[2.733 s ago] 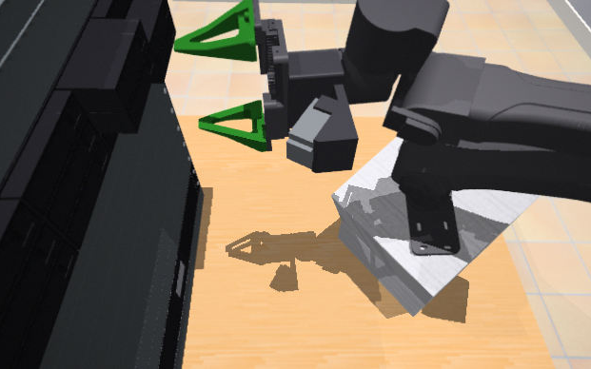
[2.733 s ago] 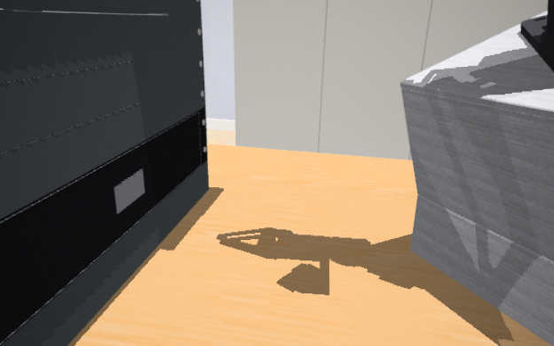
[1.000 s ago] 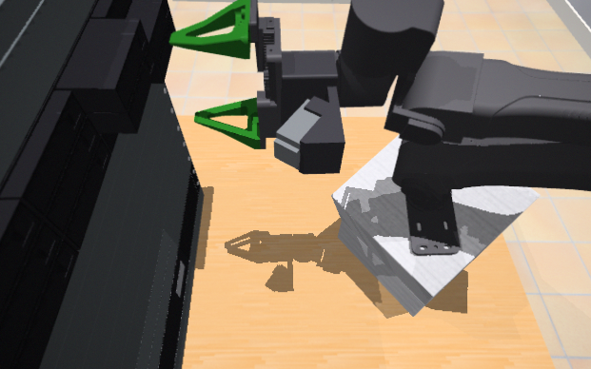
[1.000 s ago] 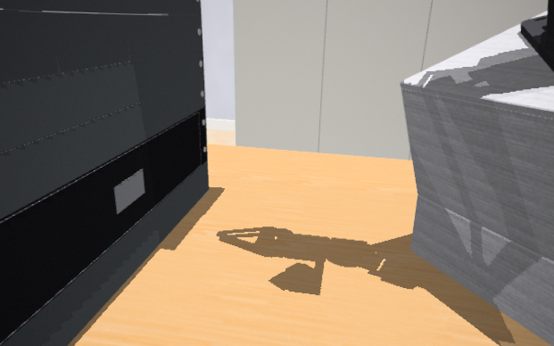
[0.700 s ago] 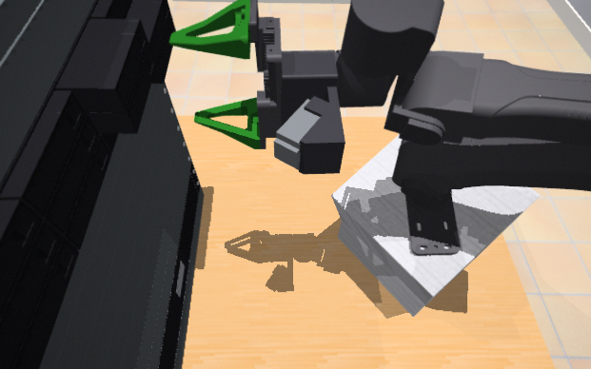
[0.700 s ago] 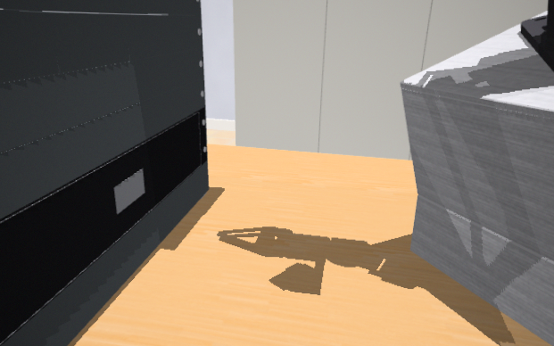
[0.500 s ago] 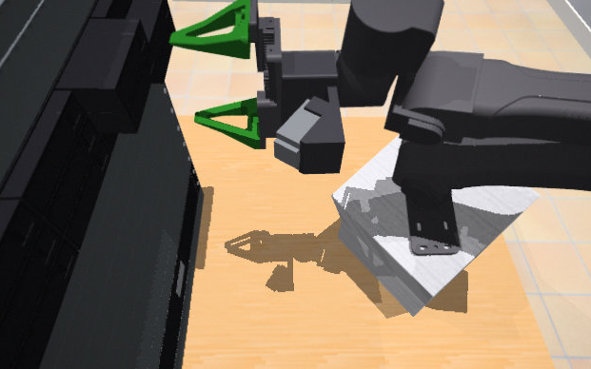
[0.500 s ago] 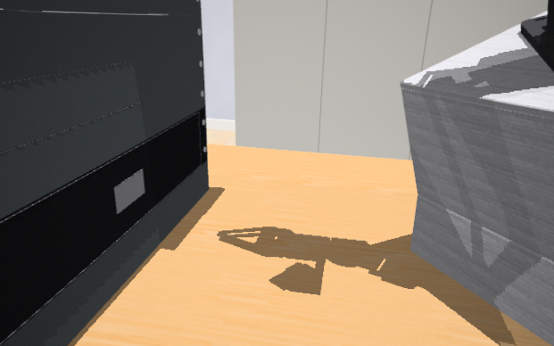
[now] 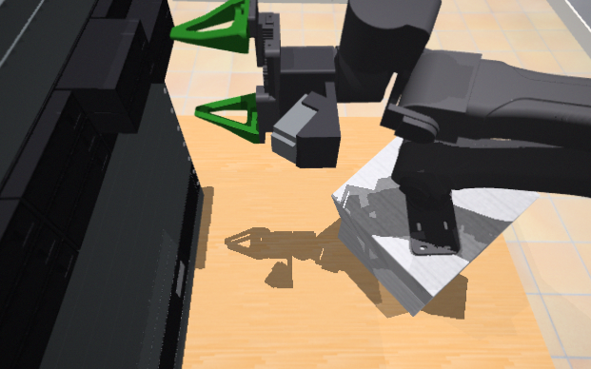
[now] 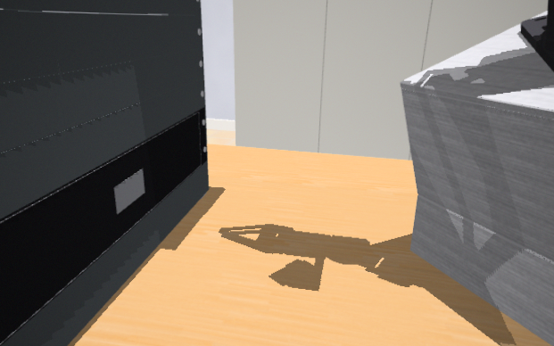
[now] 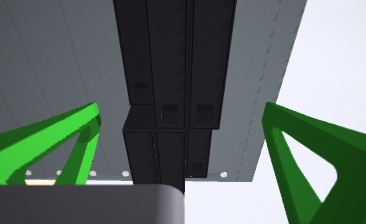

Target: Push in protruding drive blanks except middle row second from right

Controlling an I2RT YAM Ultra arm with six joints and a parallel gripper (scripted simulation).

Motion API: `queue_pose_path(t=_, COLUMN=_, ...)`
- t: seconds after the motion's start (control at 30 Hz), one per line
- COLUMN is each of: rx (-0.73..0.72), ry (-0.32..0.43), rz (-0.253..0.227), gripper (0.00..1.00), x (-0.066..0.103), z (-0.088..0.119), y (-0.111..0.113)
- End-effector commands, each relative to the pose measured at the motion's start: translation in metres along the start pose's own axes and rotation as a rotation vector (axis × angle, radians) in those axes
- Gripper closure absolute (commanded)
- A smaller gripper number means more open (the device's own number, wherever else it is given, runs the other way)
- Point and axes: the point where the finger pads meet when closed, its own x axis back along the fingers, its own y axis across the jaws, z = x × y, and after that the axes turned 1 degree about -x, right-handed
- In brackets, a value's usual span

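Observation:
The dark rack (image 9: pixel 125 247) (image 10: pixel 59 89) (image 11: pixel 44 70) stands on the left of the wooden table. Its front with the drive blanks (image 9: pixel 53 157) (image 11: pixel 171 55) shows at a steep angle. One blank (image 9: pixel 103 67) (image 11: pixel 140 150) plainly sticks out past its neighbours. I cannot tell its row and column. My gripper (image 9: pixel 184 73) (image 11: pixel 181 111) has green fingers, is open and empty, and points at the rack's front. It hovers high above the table. Its far fingertip is close to the rack's edge. The gripper itself is out of the exterior view; only its shadow shows there.
The arm's base stands on a grey block (image 9: pixel 396 257) (image 10: pixel 483 178) on the right of the wooden table (image 9: pixel 277 323) (image 10: pixel 260 187). A tiled floor (image 9: pixel 577 266) lies beyond the table and a pale wall (image 10: pixel 326 76) behind it.

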Motion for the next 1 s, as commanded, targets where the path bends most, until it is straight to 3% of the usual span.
queue_pose_path(t=0.0, rx=-0.021, ry=-0.003, rz=-0.011, gripper=0.0, x=-0.001, z=0.008, y=0.008)
queue_pose_path(t=0.4, rx=-0.028, ry=-0.002, rz=-0.007, gripper=0.0, x=0.0, z=0.053, y=0.016)
queue_pose_path(t=0.97, rx=-0.031, ry=-0.002, rz=-0.003, gripper=0.0, x=0.001, z=0.099, y=0.026)
